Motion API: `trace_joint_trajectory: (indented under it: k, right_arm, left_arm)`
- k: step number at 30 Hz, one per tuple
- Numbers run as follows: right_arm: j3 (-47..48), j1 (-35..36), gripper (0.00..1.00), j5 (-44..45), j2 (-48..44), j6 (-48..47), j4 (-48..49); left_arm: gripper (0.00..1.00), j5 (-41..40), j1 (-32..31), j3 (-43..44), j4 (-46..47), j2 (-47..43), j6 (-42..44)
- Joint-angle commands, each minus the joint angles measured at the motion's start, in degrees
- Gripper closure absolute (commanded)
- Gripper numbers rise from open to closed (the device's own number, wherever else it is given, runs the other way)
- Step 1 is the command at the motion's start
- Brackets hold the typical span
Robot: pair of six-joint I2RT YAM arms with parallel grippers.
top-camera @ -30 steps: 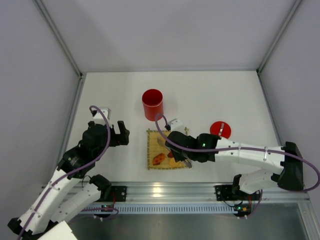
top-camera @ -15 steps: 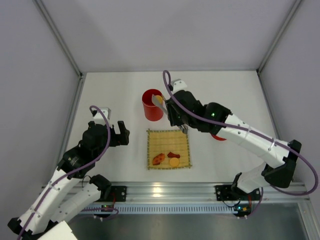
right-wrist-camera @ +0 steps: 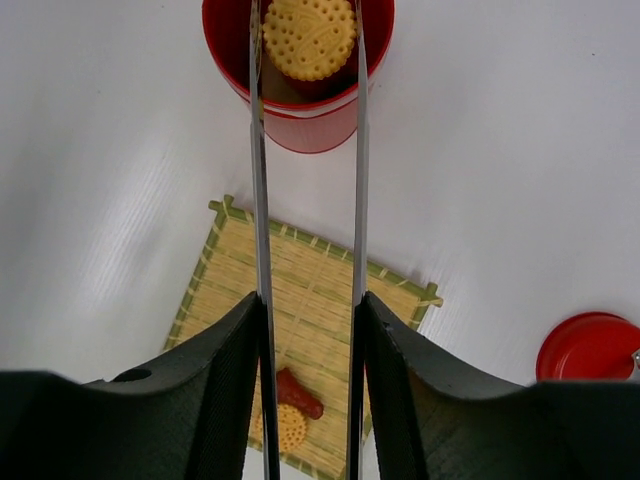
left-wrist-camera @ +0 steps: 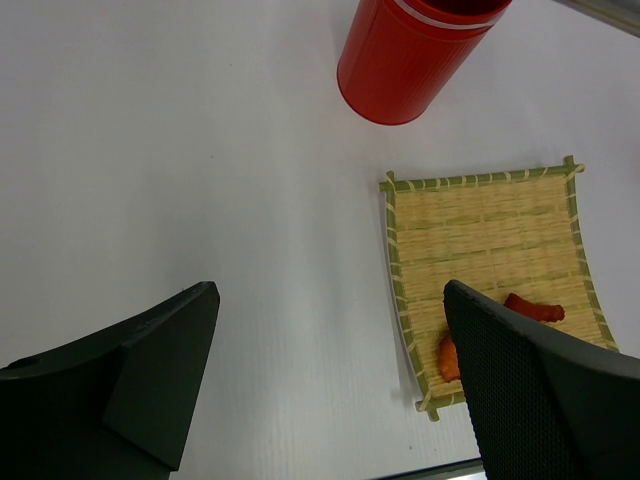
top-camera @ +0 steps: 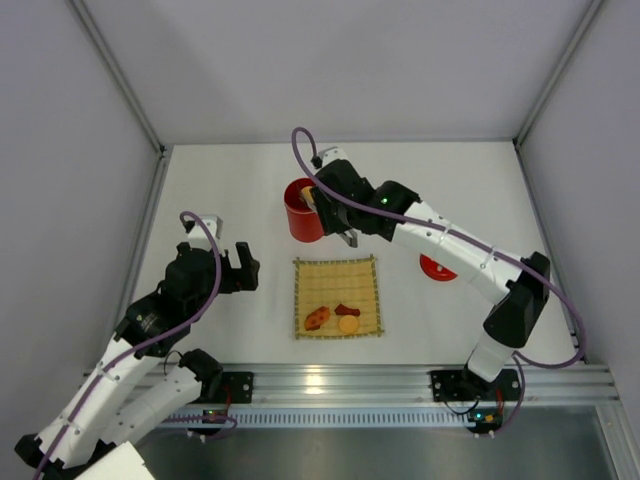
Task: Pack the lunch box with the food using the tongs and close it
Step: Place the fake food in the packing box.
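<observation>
Right jaws: part-way closed, one finger pressed on the outside of each arm of the tongs, gripping them.
Tongs' tips: a yellow-orange round sat between them, right at the open mouth of the lunch box; whether it was pinched or loose could not be told.
Left jaws: spread wide, holding nothing, above bare worktop at 9 o'clock of the mat.
Lunch box: upright, open, just off the mat's 11 o'clock corner.
Lid: flat on the worktop at 3 o'clock of the mat, apart from the box.
Hidden: the box's inside lay under the round; the right arm covered part of the lid from above; the right wrist view cut the lid off at its edge.
Count: one lunch box, one lid, one pair of tongs, one mat.
Food count: four pieces. One was at the tongs; three lay near the mat's 6 o'clock edge: a red-orange slice, a dark red piece and a yellow round.
</observation>
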Motion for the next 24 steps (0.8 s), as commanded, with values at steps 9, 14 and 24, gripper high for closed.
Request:
trace_joint_trajectory:
  k: [9, 14, 24]
  right_arm:
    - [3.9, -0.8, 0.43, -0.3, -0.5, -1.5, 2.0]
    - [4.4, -0.8, 0.44, -0.3, -2.8, -0.9, 0.3]
    - [-16.8, -0.7, 0.47, -1.4, -21.9, 1.6, 0.3]
  left_arm:
    - [0.01, -1.2, -0.5, -0.4, 1.7, -0.4, -0.8]
    - [0.01, -1.4, -0.5, -0.3, 1.8, -0.4, -0.9]
    - [0.01, -1.1, -0.5, -0.4, 1.9, -1.0, -0.9]
